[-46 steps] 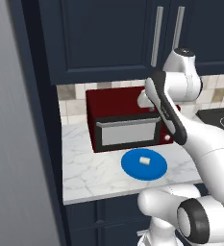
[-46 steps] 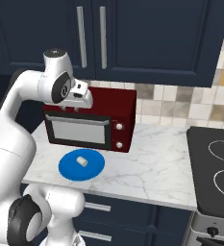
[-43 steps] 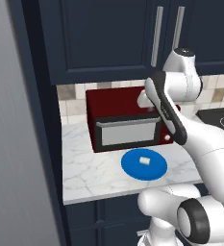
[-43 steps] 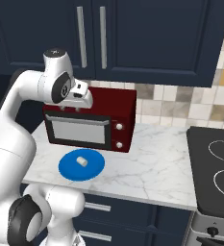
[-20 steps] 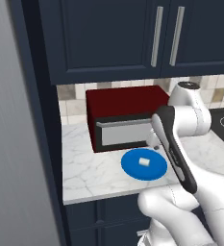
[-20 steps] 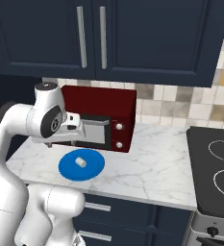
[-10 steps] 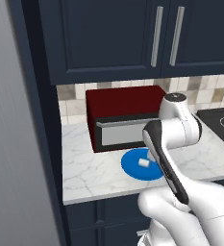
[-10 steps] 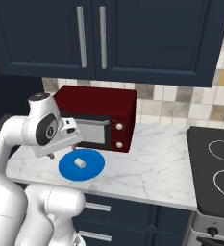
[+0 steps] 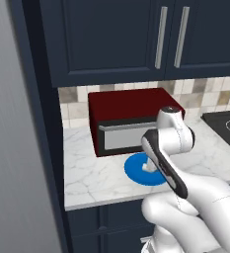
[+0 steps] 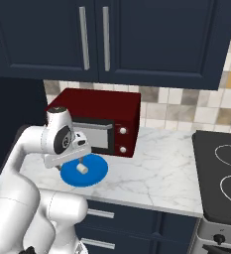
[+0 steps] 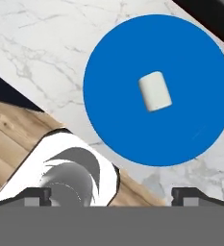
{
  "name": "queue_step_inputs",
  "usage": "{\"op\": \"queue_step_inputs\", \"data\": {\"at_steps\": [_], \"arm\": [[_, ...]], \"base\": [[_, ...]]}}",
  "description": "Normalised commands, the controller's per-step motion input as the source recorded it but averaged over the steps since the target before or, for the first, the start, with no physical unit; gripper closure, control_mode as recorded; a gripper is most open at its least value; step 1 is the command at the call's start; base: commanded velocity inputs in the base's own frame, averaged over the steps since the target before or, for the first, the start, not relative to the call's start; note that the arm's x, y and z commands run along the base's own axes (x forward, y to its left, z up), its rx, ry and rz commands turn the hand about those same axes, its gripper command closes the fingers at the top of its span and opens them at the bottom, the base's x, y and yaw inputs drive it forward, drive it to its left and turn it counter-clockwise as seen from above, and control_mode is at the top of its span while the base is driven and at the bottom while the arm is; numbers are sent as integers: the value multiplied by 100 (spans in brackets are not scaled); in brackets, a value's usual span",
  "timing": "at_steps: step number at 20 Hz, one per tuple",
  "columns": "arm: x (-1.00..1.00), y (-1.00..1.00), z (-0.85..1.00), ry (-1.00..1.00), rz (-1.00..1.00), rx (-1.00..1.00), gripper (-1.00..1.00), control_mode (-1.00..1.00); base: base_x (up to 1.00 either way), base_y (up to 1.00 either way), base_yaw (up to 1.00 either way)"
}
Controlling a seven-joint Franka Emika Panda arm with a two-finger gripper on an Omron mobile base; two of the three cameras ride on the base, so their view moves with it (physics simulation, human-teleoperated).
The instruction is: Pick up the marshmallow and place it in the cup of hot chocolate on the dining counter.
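Unmarked marshmallow point(image 11: 155, 91) lies on plain blue plate point(image 11: 113, 72).

Marshmallow point(image 11: 154, 91): white. Plate point(image 11: 113, 72): solid blue. Table point(image 10: 151, 168): white marble, grey veins. Microwave point(image 10: 99, 111): dark red. Cabinets point(image 10: 137, 39): navy.

above plate: blue plate point(image 11: 156, 91) bare around marshmallow point(image 11: 155, 91), my way down open
behind: red microwave point(image 10: 99, 121) blocks

Marshmallow point(image 11: 155, 91): white, matt, soft-looking. Plate point(image 11: 113, 81) beneath it, ahead of the jaws: smooth, flat blue. Worktop point(image 11: 46, 53): polished grey-veined white marble. Microwave point(image 10: 114, 116): glossy dark red casing.
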Motion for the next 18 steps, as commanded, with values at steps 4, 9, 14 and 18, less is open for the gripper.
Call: {"op": "queue_step_inputs", "data": {"at_steps": [4,9,14,18], "arm": [[39,4,-31,6,0,0,-100,-100],[37,2,-30,4,0,0,-100,-100],[44,1,-36,2,1,0,-100,-100],[45,0,-37,0,0,0,-100,-100]], "base": [[0,0,0],[0,0,0],[0,0,0],[0,0,0]]}}
